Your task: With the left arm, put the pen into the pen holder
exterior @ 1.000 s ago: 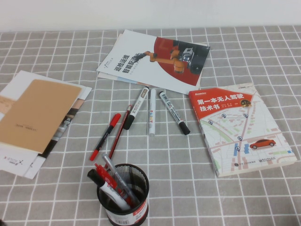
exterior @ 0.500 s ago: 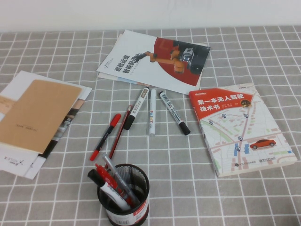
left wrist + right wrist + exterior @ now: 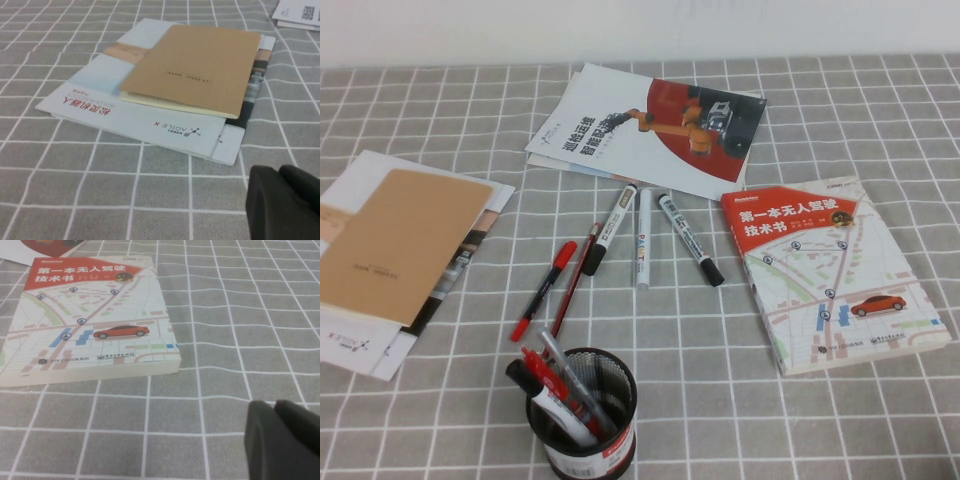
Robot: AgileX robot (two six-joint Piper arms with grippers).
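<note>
Closest to you, the pen holder (image 3: 620, 410) stands at the near edge with the pen (image 3: 563, 368) leaning inside it among red pens and a marker, so the drop looks done (nothing left but parking, I'd judge). Only a bit of the right arm shows in the high view: your left gripper (image 3: 282, 207) hangs low over the cloth just short of the brown notebook (image 3: 195, 67), jaws pressed together on nothing, and the right gripper (image 3: 282, 440) sits likewise closed and empty near the map-cover book (image 3: 90, 315). Farther out, the red-capped pen (image 3: 545, 290) and white markers (image 3: 610, 230) lie loose on the table, no part of this job
</note>
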